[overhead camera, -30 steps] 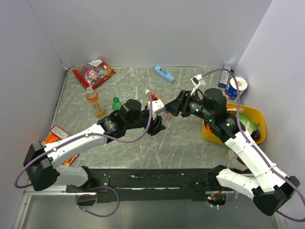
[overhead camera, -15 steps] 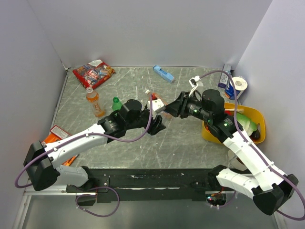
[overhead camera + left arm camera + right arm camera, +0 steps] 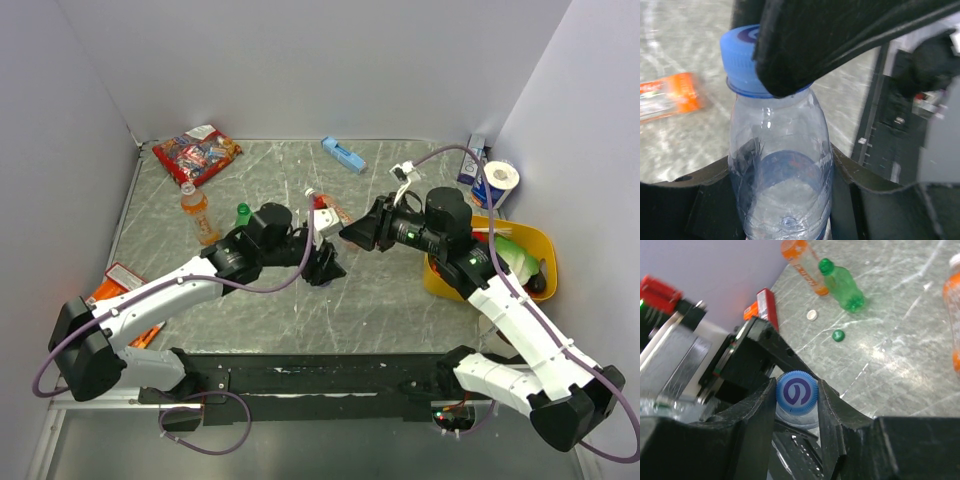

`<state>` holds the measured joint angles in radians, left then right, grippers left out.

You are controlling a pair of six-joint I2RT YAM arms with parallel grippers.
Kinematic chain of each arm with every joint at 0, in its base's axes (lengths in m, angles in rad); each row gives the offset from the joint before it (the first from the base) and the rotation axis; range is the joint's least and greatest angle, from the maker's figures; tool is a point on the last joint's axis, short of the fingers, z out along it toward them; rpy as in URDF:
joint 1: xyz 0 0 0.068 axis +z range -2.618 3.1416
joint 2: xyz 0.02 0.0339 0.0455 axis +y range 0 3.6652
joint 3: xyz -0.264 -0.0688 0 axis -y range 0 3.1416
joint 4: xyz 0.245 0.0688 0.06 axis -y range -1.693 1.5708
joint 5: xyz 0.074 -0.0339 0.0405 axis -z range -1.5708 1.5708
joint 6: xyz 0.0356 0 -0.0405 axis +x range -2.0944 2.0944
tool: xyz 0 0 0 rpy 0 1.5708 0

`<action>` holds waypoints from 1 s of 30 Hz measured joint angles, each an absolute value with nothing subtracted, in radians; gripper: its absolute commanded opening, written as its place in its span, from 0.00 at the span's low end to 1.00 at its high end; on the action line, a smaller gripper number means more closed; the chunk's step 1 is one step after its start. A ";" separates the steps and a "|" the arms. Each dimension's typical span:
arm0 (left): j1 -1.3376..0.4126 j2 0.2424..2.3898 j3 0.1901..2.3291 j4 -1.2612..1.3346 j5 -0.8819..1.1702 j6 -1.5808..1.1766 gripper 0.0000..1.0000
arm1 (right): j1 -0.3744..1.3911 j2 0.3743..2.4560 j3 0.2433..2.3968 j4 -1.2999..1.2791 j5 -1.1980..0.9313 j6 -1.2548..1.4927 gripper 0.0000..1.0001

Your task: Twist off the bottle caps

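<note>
Right gripper [image 3: 796,396] is clamped on the ribbed blue screw cap [image 3: 796,389], frame centre. Left gripper [image 3: 782,200] is closed round the clear plastic bottle [image 3: 780,150], lower centre, above the grey desk [image 3: 900,340]. Risk: the thin body could be spun or crushed when the cap is twisted.

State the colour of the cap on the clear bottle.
Blue cap, purple swirl on top; clearest in right wrist view.

plain pale lavender walls [image 3: 300,60] enclose a scratched grey-green marbled tabletop [image 3: 400,300] under even light.
</note>
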<state>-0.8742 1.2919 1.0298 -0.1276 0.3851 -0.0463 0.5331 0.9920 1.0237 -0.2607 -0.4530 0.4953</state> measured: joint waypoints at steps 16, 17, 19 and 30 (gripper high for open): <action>-0.720 1.285 1.029 -0.006 1.077 -0.252 0.49 | 0.478 0.979 0.994 -0.001 -0.896 0.415 0.00; -0.718 1.285 1.030 0.005 1.112 -0.266 0.49 | 0.478 0.978 0.994 0.014 -0.924 0.414 0.00; -0.717 1.285 1.030 0.026 1.170 -0.294 0.49 | 0.478 0.978 0.994 0.041 -0.976 0.411 0.00; -0.720 1.287 1.031 0.035 1.280 -0.323 0.49 | 0.478 0.969 1.002 0.049 -1.089 0.353 0.42</action>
<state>-0.7204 1.2873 1.0309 0.0353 1.2797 -0.3233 0.4778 0.9688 1.0016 0.0494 -1.0893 0.3527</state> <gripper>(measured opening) 0.548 0.419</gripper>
